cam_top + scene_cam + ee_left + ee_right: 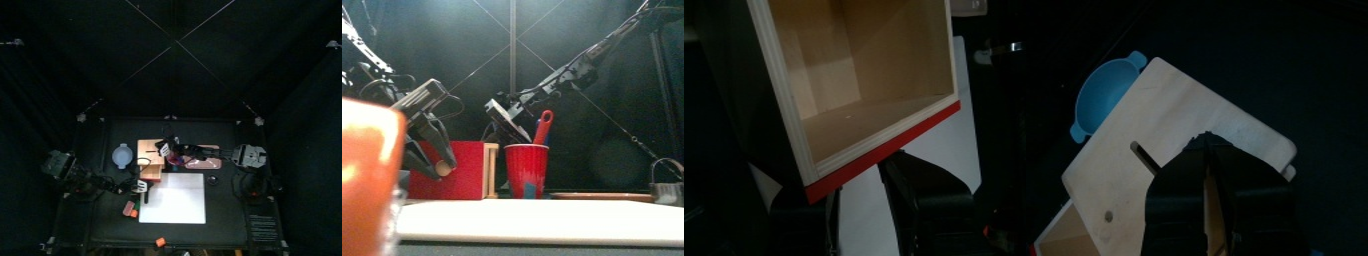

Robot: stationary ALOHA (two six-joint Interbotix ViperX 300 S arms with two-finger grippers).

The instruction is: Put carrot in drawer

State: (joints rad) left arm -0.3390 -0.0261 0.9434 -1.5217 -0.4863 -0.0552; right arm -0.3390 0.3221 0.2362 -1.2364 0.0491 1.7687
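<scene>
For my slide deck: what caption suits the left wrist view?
Left gripper holding the empty wooden drawer with its red front edge.

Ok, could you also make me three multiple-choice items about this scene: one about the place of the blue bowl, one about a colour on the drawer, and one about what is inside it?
1. The blue bowl lies
A. on the white sheet
B. beside the drawer, off the sheet
C. inside the drawer

2. The band on the drawer's open edge is
A. red
B. blue
C. white

3. The drawer's inside is
A. empty
B. holding the carrot
C. holding the bowl

Key:
1 B: the top view shows the blue bowl off the white sheet.
2 A: the drawer shows a red band.
3 A: only bare wood shows inside.
</scene>
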